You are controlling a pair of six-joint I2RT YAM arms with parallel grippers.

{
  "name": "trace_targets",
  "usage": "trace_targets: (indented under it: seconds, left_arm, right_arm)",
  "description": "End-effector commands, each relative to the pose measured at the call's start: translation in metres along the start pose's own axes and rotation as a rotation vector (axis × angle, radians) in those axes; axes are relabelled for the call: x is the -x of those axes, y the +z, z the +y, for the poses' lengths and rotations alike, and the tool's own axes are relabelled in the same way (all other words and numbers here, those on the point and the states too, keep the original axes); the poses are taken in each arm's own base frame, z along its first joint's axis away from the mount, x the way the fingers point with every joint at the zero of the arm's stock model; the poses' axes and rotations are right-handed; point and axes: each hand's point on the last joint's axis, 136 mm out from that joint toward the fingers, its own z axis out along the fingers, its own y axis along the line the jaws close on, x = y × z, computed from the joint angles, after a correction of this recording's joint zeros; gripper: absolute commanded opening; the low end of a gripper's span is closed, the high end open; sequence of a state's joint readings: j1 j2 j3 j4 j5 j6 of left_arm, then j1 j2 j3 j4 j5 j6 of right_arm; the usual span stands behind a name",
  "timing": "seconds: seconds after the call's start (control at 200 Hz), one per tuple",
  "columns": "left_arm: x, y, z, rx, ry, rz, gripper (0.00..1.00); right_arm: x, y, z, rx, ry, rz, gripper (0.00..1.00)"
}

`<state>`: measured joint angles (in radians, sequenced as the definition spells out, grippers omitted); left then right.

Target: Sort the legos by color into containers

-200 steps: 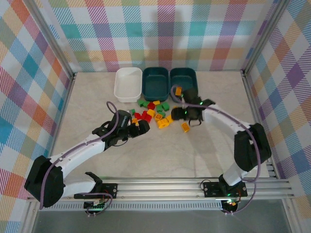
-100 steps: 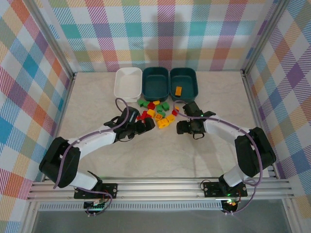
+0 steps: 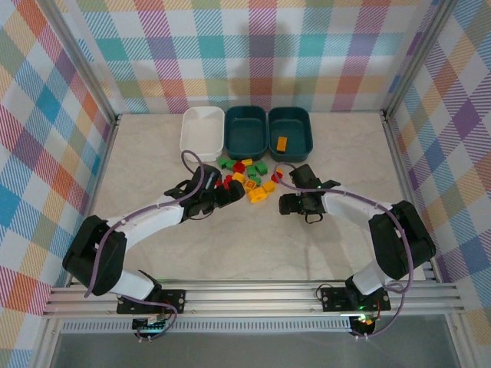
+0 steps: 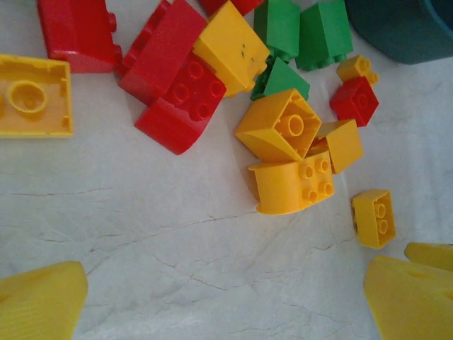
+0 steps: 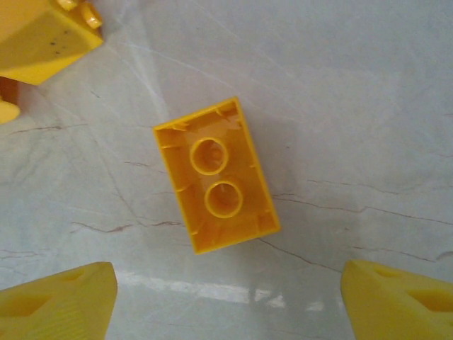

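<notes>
With the right gripper (image 5: 228, 304) wide and empty at the frame's lower edge and the upturned yellow lego (image 5: 216, 175) centre frame, square your jaws to its long sides, then lower before closing.

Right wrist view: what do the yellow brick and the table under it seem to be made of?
Yellow brick: probably moulded plastic, smooth, slight sheen; hollow underside with thin walls and two round tubes. Table: marble or marble-print laminate, unclear which; grey veins, shiny reflection.
</notes>
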<state>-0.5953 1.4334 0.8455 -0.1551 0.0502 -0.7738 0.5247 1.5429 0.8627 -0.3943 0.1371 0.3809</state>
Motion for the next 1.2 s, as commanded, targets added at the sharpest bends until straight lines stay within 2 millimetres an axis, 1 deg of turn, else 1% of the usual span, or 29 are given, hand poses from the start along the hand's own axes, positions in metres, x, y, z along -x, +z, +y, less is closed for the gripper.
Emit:
trace_targets:
  seconds: [0.0, 0.075, 0.215, 0.295, 0.355, 0.385, 0.4, 0.44, 0.56, 0.66, 0.72, 0.79, 0.825, 0.85, 0.865, 0.895, 0.91, 0.97, 1.01, 1.03, 1.06, 1.135, 1.17, 1.175, 1.195]
  left_arm:
    - [0.005, -0.017, 0.001, 0.007, 0.008, -0.054, 1.0]
    - [0.004, -0.019, 0.004, 0.013, 0.007, -0.057, 1.0]
    - [0.002, -0.022, 0.005, 0.008, 0.003, -0.057, 1.0]
    - [0.002, -0.023, 0.004, -0.003, -0.001, -0.059, 1.0]
    - [0.001, -0.023, 0.005, -0.004, -0.006, -0.058, 1.0]
    - [0.001, -0.024, 0.004, -0.006, -0.007, -0.058, 1.0]
    - [0.001, -0.024, 0.004, -0.006, -0.007, -0.057, 1.0]
    - [0.001, -0.025, 0.004, -0.007, -0.005, -0.058, 1.0]
    - [0.004, -0.032, 0.006, 0.003, 0.01, -0.075, 1.0]
    - [0.007, -0.038, 0.008, 0.014, 0.027, -0.09, 1.0]
    - [0.008, -0.04, 0.009, 0.022, 0.033, -0.091, 1.0]
    - [0.008, -0.038, 0.01, 0.033, 0.041, -0.082, 1.0]
    - [0.008, -0.036, 0.01, 0.044, 0.043, -0.074, 1.0]
    - [0.009, -0.034, 0.01, 0.05, 0.047, -0.068, 1.0]
    - [0.004, -0.032, 0.015, 0.073, 0.05, -0.043, 1.0]
    - [0.002, -0.029, 0.014, 0.08, 0.061, -0.024, 1.0]
    - [0.001, -0.027, 0.013, 0.085, 0.065, -0.013, 1.0]
    - [-0.004, -0.019, 0.014, 0.112, 0.091, 0.031, 1.0]
    - [-0.006, -0.015, 0.016, 0.138, 0.109, 0.049, 1.0]
    - [-0.008, -0.012, 0.017, 0.152, 0.115, 0.056, 0.99]
    - [-0.01, -0.009, 0.018, 0.162, 0.122, 0.068, 0.99]
    - [-0.014, 0.0, 0.015, 0.164, 0.134, 0.096, 0.98]
    - [-0.015, 0.003, 0.012, 0.161, 0.139, 0.106, 0.98]
    - [-0.016, 0.004, 0.012, 0.162, 0.141, 0.108, 0.98]
    - [-0.017, 0.006, 0.01, 0.16, 0.144, 0.117, 0.97]
  right_arm:
    - [0.0, 0.004, 0.008, 0.042, -0.008, 0.014, 0.83]
    - [0.004, 0.009, 0.006, 0.015, 0.0, 0.021, 0.83]
    - [0.02, 0.018, -0.004, -0.09, 0.009, 0.029, 0.82]
    - [0.026, 0.028, -0.008, -0.139, -0.015, 0.049, 0.77]
    - [0.031, 0.032, -0.014, -0.178, -0.02, 0.064, 0.71]
    - [0.034, 0.034, -0.018, -0.2, -0.022, 0.072, 0.65]
    - [0.035, 0.034, -0.019, -0.203, -0.022, 0.073, 0.64]
    - [0.036, 0.036, -0.021, -0.206, -0.023, 0.076, 0.55]
    - [0.036, 0.038, -0.017, -0.153, -0.009, 0.081, 0.36]
    - [0.041, 0.029, -0.012, -0.121, 0.003, 0.05, 0.28]
    - [0.048, 0.02, -0.01, -0.112, 0.009, 0.02, 0.27]
    - [0.065, 0.004, -0.009, -0.103, 0.021, -0.036, 0.26]
    - [0.077, -0.005, -0.01, -0.093, 0.033, -0.068, 0.26]
    - [0.086, -0.012, -0.01, -0.086, 0.042, -0.091, 0.26]
    - [0.093, -0.015, -0.01, -0.08, 0.047, -0.102, 0.26]
    - [0.106, -0.021, -0.012, -0.072, 0.058, -0.126, 0.26]
    - [0.11, -0.022, -0.014, -0.072, 0.064, -0.129, 0.26]
    - [0.141, -0.03, -0.018, -0.061, 0.089, -0.169, 0.26]
    - [0.16, -0.029, -0.021, -0.041, 0.109, -0.179, 0.26]
    - [0.166, -0.023, -0.023, -0.028, 0.117, -0.17, 0.26]
    - [0.182, -0.022, -0.023, 0.0, 0.126, -0.178, 0.25]
    - [0.212, 0.001, -0.018, 0.1, 0.126, -0.154, 0.25]
    - [0.224, 0.01, -0.019, 0.109, 0.129, -0.148, 0.24]
    - [0.223, 0.012, -0.02, 0.107, 0.131, -0.141, 0.24]
    - [0.231, 0.014, -0.02, 0.102, 0.132, -0.145, 0.24]
